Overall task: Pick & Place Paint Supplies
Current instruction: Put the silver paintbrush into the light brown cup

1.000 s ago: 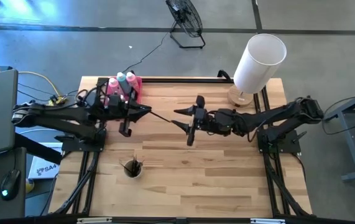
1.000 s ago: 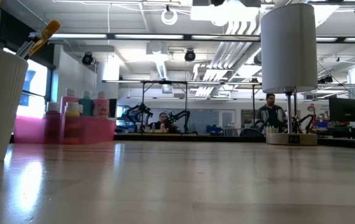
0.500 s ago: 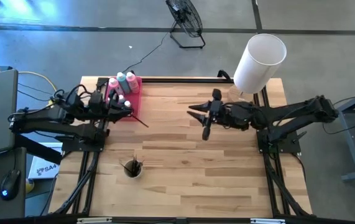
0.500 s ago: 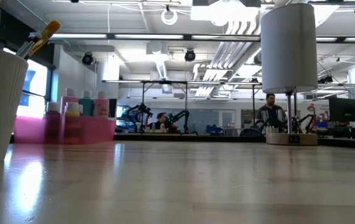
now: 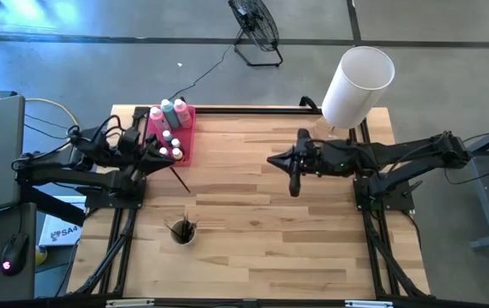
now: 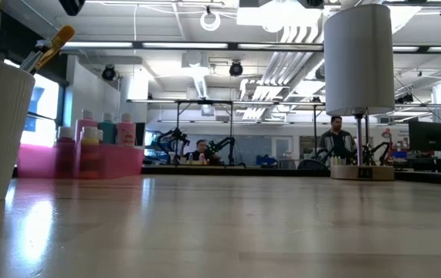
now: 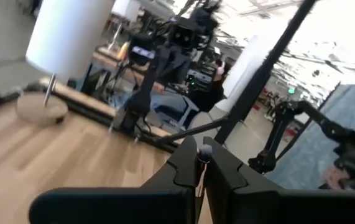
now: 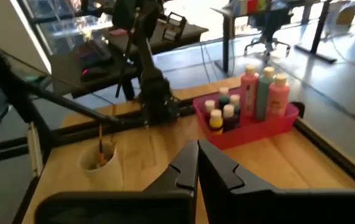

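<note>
step: placing brush | left gripper (image 5: 160,156) clamped on brush (image 5: 176,177) beside tray (image 5: 186,147), table's far-left corner | right gripper (image 5: 294,174) closed, empty, mid-table | next: carry brush to cup (image 5: 181,231), near edge

Left gripper (image 5: 160,155) just beside tray (image 5: 184,147) holding squeeze bottles (image 5: 169,114) and paint pots (image 5: 172,146); brush (image 5: 179,178) angles from it over tabletop (image 5: 253,231). Cup (image 5: 181,231) nearer front edge. Right gripper (image 5: 271,160) mid-tabletop, lamp (image 5: 353,90) behind it.
</note>
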Available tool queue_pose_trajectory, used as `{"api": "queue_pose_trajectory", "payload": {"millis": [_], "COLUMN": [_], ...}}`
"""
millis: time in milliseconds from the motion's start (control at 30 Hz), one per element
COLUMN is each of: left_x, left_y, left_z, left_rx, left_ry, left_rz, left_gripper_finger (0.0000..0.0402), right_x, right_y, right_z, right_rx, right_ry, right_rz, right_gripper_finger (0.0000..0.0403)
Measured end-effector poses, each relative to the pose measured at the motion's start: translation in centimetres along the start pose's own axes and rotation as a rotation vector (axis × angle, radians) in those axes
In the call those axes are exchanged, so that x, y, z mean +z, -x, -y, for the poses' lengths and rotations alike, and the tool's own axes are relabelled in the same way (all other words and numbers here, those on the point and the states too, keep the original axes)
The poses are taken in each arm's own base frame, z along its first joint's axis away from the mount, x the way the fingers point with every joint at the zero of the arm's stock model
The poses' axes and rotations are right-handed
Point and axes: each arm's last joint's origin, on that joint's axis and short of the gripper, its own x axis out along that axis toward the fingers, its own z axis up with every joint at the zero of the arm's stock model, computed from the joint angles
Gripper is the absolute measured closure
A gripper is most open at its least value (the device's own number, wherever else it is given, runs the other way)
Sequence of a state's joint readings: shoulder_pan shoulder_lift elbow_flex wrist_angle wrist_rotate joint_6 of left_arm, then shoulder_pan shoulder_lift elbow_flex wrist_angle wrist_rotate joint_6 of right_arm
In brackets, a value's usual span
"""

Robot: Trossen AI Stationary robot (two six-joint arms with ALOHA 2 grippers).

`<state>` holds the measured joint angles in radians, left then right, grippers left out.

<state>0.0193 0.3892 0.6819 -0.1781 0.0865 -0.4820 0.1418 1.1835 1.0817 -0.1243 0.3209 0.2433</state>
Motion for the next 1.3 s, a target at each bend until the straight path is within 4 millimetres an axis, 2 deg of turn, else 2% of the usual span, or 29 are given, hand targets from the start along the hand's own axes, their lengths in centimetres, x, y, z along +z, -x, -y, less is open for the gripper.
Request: {"api": "queue_pose_trajectory", "payload": {"millis": [167, 367, 500, 733, 933, 1300], "left_x": [-0.3, -0.4, -0.6, -1.3, -2.9, -6.1], "left_y": [-0.5, -0.6, -0.6, -0.5, -0.7, -2.9], "left_z": [-0.1, 0.1, 0.4, 1.2, 1.5, 3.7], "left_rx": [-0.009, -0.074, -0.136, -0.205, -0.123, -0.039], "left_ry": [0.125, 0.269, 0.307, 0.264, 0.240, 0.050], "left_rz": [-0.041, -0.091, -0.138, -0.211, -0.318, -0.430], "left_gripper_finger": [0.0394, 0.0394, 0.0394, 0.0394, 0.0394, 0.0394], "right_x": [-0.1, -0.2, -0.2, -0.2, -0.2, -0.2], "right_y": [0.0, 0.1, 0.1, 0.2, 0.2, 0.2], "right_z": [0.1, 0.1, 0.2, 0.5, 0.5, 0.7], "right_rx": [-0.017, -0.125, -0.196, -0.261, -0.288, -0.334], "right_ry": [-0.066, -0.105, -0.105, -0.131, -0.161, -0.159], "right_rz": [-0.012, 0.022, 0.038, 0.058, 0.071, 0.086], "right_gripper_finger": [0.0400, 0.0400, 0.0400, 0.0400, 0.0400, 0.0400]}}
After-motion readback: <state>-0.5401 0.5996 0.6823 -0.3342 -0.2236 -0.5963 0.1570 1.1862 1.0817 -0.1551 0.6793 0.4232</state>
